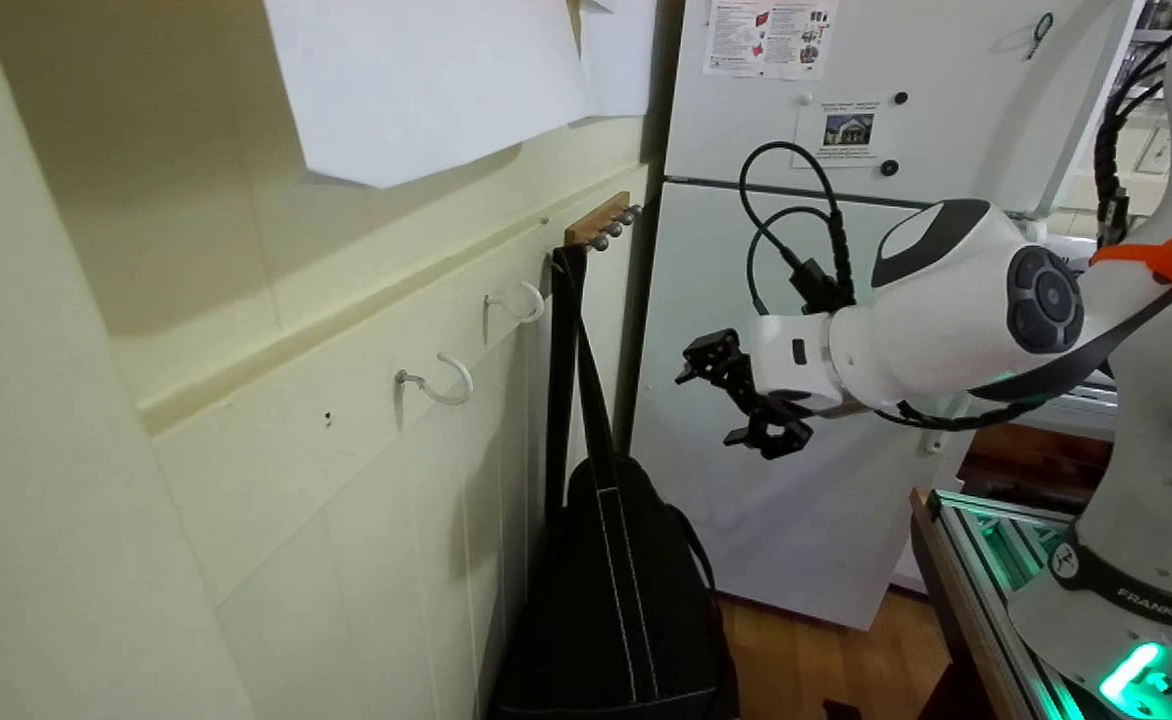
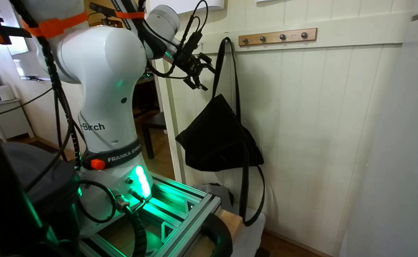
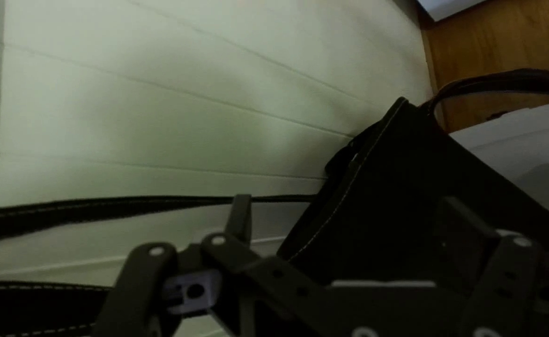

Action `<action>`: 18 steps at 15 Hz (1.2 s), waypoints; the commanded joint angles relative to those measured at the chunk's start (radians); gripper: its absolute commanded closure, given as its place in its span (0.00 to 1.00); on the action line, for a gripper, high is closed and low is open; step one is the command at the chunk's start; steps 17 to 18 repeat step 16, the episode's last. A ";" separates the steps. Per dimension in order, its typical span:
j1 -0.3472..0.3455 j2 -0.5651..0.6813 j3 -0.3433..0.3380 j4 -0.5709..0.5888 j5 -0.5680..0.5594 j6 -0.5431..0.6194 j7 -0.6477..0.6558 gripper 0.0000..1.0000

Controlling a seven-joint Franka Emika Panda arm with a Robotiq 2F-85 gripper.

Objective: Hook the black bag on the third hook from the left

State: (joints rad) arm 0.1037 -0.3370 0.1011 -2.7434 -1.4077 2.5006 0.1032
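The black bag [image 1: 636,590] hangs against the pale wall in both exterior views [image 2: 216,139], its body tilted. Its strap loop [image 2: 236,82] goes up to the wall just left of a brown wooden strip [image 2: 272,38] with several dark knobs. The third hook cannot be made out; the strap largely hides what bears it. My gripper [image 1: 706,408] is open and empty, out from the wall near the strap and above the bag's body; it also shows open in an exterior view [image 2: 209,79]. In the wrist view the bag [image 3: 396,154] lies beyond the open fingers [image 3: 345,203].
Two pale curved hooks [image 1: 468,383] [image 1: 541,303] stick out of the wall left of the strap. White paper [image 1: 426,90] hangs above. A white fridge [image 1: 796,540] stands beside the wall. The robot's metal-framed base [image 2: 194,214] and a pale low surface [image 2: 248,232] are below.
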 commanded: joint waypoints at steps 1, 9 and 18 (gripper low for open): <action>-0.008 -0.008 -0.007 -0.004 -0.109 -0.015 0.219 0.00; 0.001 0.011 -0.057 -0.002 -0.386 0.000 0.609 0.00; 0.014 0.015 -0.090 -0.003 -0.475 -0.005 0.721 0.00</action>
